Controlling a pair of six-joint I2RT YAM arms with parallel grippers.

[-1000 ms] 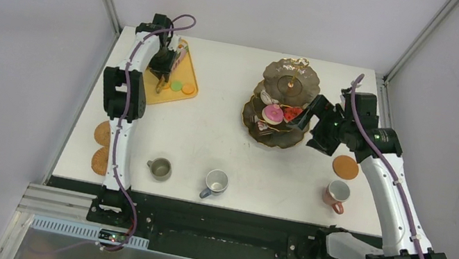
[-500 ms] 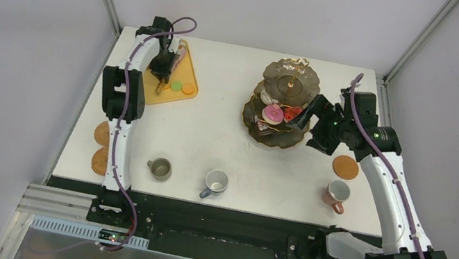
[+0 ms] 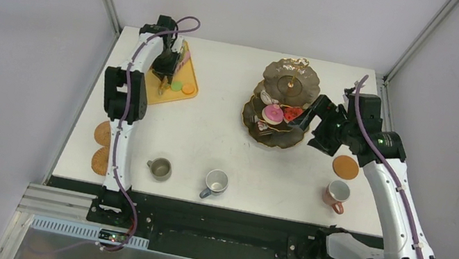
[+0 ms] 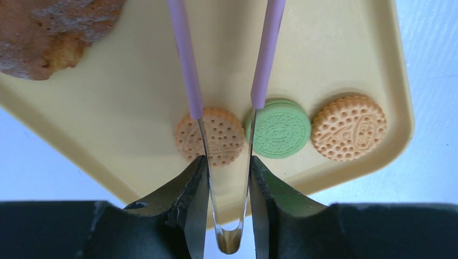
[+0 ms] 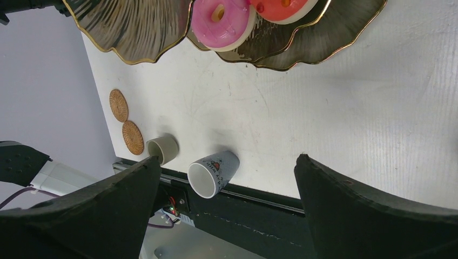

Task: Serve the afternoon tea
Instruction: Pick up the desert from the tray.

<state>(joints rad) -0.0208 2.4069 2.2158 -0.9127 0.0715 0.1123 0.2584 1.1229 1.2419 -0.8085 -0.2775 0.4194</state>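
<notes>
2 doughnuts served; left gripper, clamping tongs, is addressing 3 remaining cookies; right gripper is hovering spread.

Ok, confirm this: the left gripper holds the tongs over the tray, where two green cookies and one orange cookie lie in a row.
Wrong colours. The left wrist view shows the left gripper holding the tongs over the tray, where two orange cookies and one green cookie lie in a row.
</notes>
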